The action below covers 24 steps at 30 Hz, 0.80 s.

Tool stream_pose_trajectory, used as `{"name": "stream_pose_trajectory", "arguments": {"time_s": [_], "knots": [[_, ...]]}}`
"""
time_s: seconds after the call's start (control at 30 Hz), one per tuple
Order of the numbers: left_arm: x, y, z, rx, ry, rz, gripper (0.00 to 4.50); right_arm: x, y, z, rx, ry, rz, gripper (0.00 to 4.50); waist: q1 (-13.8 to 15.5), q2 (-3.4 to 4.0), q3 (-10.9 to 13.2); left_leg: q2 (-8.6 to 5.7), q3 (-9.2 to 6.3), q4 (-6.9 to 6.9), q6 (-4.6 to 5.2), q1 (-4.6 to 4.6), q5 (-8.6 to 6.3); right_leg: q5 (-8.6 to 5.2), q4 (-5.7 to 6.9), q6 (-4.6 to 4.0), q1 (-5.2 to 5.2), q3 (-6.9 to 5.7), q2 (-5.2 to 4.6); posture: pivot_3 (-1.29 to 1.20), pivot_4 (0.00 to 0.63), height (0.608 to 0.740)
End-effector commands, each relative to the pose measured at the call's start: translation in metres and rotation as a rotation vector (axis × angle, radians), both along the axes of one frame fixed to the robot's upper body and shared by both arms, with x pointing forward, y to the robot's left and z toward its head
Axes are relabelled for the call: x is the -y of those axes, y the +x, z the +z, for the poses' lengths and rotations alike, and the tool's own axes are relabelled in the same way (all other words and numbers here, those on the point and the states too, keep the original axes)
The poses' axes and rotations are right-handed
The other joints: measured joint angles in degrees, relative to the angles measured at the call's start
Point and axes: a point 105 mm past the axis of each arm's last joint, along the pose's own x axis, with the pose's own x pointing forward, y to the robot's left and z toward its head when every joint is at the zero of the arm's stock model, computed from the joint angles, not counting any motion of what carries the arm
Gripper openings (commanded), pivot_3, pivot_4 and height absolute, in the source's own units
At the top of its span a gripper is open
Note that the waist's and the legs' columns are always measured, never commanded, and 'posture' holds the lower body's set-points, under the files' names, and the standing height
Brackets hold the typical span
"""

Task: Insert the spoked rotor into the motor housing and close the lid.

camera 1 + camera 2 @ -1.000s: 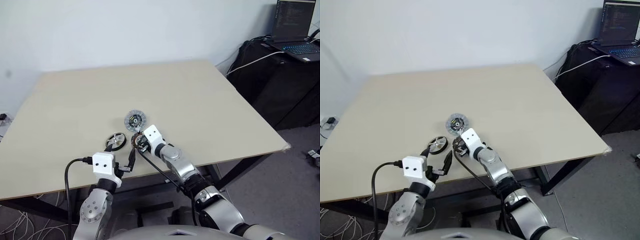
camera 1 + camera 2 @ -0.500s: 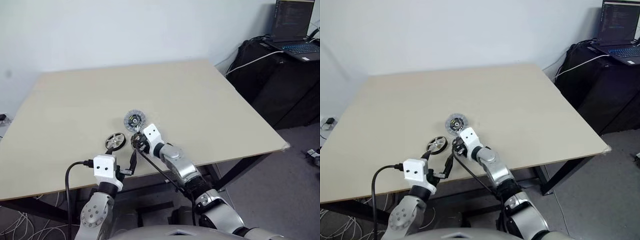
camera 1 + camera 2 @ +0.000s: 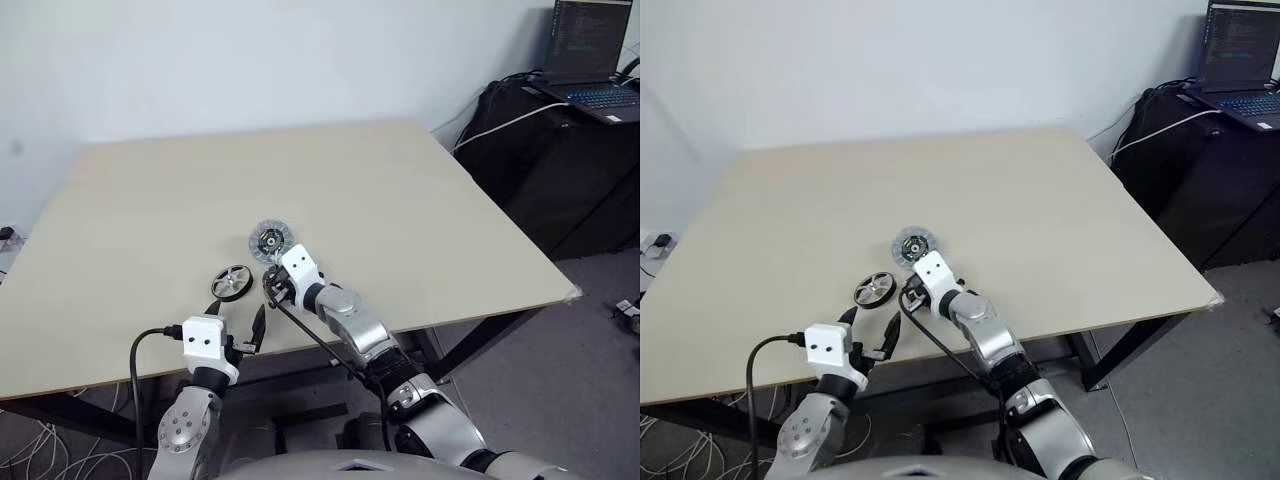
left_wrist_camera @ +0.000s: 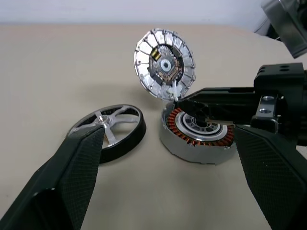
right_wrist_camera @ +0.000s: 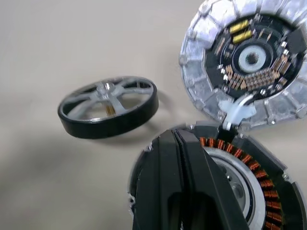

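Head view: on the tan table, the spoked rotor lies left of the motor housing, the lid just beyond. Left wrist view: left gripper spread wide, empty. Right wrist view: right gripper clenched together over the housing's rim.

Looks like a lab or office workroom: bare white wall, plain beige table, open laptop showing code, loose cables alongside.
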Motion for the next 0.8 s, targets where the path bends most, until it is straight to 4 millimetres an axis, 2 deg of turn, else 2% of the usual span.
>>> {"name": "stream_pose_trajectory", "arguments": {"time_s": [0.03, 0.23, 0.6, 0.8], "knots": [[0.009, 0.007, 0.009, 0.055, -0.005, -0.004, 4.5, -0.006, 0.006, 0.011, 0.028, 0.005, 0.005, 0.04, 0.0, -0.02, 0.0, 0.0, 0.0, 0.0, 0.0, 0.0, 0.0, 0.0, 0.0, 0.0, 0.0, 0.0, 0.0, 0.0, 0.0, 0.74], [0.011, 0.009, 0.012, 0.061, -0.004, 0.001, 4.5, -0.005, 0.012, 0.007, 0.021, -0.025, -0.01, 0.04, -0.1, -0.02, 0.0, 0.0, 0.0, 0.0, 0.01, 0.0, 0.0, 0.0, 0.01, 0.0, 0.0, 0.0, 0.01, 0.0, 0.0, 0.74], [-0.021, 0.012, 0.005, 0.051, -0.001, 0.008, 4.5, 0.003, 0.024, 0.002, 0.024, -0.075, -0.075, 0.04, -0.2, -0.02, 0.0, 0.01, 0.0, 0.0, 0.01, 0.0, 0.01, 0.0, 0.01, 0.0, 0.0, 0.0, 0.01, 0.0, 0.0, 0.74], [-0.023, 0.011, 0.007, 0.056, -0.004, 0.0, 4.5, 0.015, 0.028, -0.002, 0.017, -0.102, -0.127, 0.04, -0.2, -0.02, 0.0, 0.0, 0.01, 0.0, 0.01, 0.0, 0.01, 0.01, 0.0, 0.0, 0.02, 0.0, 0.01, 0.0, 0.0, 0.74]]}}
